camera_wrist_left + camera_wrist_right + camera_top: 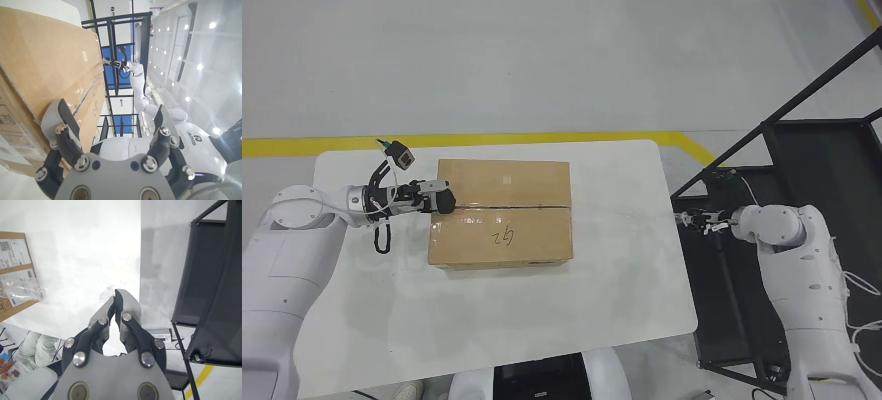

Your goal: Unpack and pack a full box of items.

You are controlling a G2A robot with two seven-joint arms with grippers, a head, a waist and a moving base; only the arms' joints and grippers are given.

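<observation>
A closed cardboard box [504, 212] with a handwritten mark sits mid-table, its top seam [88, 91] taped with clear tape. My left gripper [445, 195] is at the box's left end of the seam. It is open [113, 117], with one finger [68, 117] resting on the box top by the seam. My right gripper [682, 217] hangs at the table's right edge, well away from the box. It is shut [114, 294] on a scrap of clear tape [105, 293]. More crumpled tape clings to the box's labelled end [19, 289].
The white table [622, 290] has bare room in front of and to the right of the box. A black frame rack [822, 200] stands just beyond the right edge, close to my right arm. A small grey device [160, 333] lies on the floor.
</observation>
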